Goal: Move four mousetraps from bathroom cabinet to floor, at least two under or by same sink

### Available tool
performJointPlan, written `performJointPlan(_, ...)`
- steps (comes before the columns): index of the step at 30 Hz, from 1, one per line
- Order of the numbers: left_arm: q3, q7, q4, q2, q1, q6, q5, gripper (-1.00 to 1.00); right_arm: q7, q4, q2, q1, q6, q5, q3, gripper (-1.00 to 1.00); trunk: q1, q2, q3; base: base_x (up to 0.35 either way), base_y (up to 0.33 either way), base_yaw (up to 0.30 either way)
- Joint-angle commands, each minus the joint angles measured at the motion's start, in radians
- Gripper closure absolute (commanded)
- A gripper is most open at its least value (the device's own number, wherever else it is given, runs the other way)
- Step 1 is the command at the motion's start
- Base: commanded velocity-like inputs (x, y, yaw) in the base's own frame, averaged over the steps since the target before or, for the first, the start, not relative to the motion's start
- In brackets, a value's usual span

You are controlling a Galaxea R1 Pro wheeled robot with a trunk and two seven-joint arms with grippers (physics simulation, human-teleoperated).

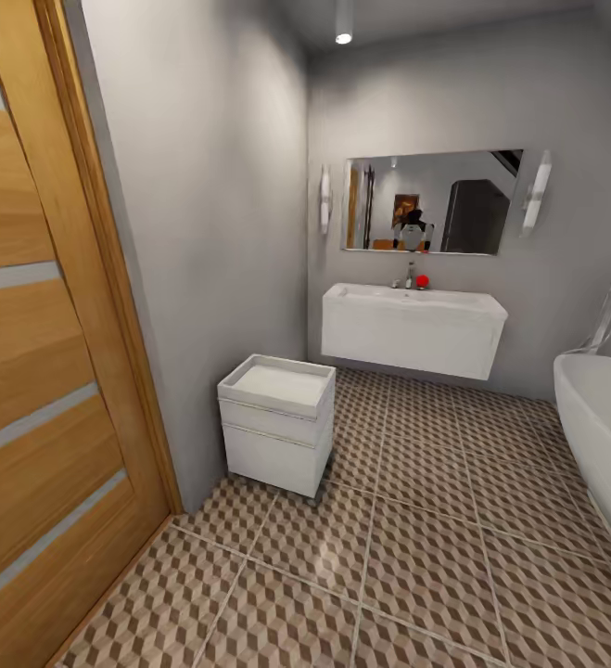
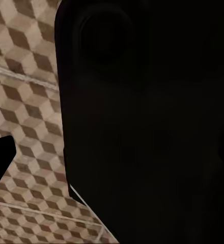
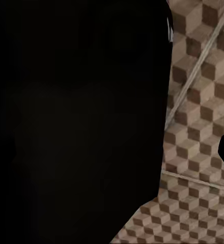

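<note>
The white wall-hung sink (image 1: 407, 329) hangs on the far grey wall under a mirror, with a chrome tap (image 1: 409, 276) and a small red object (image 1: 423, 280) on its top. The bathroom floor (image 1: 435, 557) of cube-patterned tiles runs from me to the wall and under the sink. The mousetraps are out of view. In the left wrist view a large black body stands before the floor tiles (image 2: 25, 101), and a small black tip (image 2: 0, 160) juts over them. The right wrist view shows a similar black mass over tiles (image 3: 198, 101). I cannot tell how the jaws stand.
A small white two-drawer unit (image 1: 277, 422) stands against the left wall, near its corner. The wooden door (image 1: 36, 353) is close on my left. A white bathtub (image 1: 606, 436) curves in at the right. Open tiled floor lies between unit, tub and sink.
</note>
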Motion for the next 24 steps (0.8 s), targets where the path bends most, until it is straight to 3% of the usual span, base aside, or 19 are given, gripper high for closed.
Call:
performJointPlan(1, 0.006, -0.006, 0.006, 0.006, 0.006, 0.006, -0.006, -1.0, 0.002, -0.006, 0.006, -0.006, 0.006, -0.006, -0.006, -1.0, 0.0, -0.001, -0.001, 0.0, 0.0, 0.0)
performJointPlan(5, 0.026, -0.021, 0.008, 0.008, 0.025, 0.028, -0.006, -1.0, 0.003, -0.027, 0.028, -0.029, 0.012, -0.006, -0.007, -1.0, 0.0, -0.001, -0.001, 0.0, 0.0, 0.0)
performJointPlan(13, 0.027, -0.019, -0.005, 0.006, 0.024, 0.013, -0.006, -1.0, 0.003, -0.057, 0.044, -0.075, -0.017, -0.007, -0.007, -1.0, 0.0, -0.001, -0.001, 0.0, 0.0, 0.0)
performJointPlan(24, 0.027, -0.014, -0.019, 0.006, 0.023, -0.035, -0.007, -1.0, 0.003, -0.076, 0.05, -0.117, -0.047, -0.007, -0.008, -1.0, 0.0, -0.001, -0.001, 0.0, 0.0, 0.0)
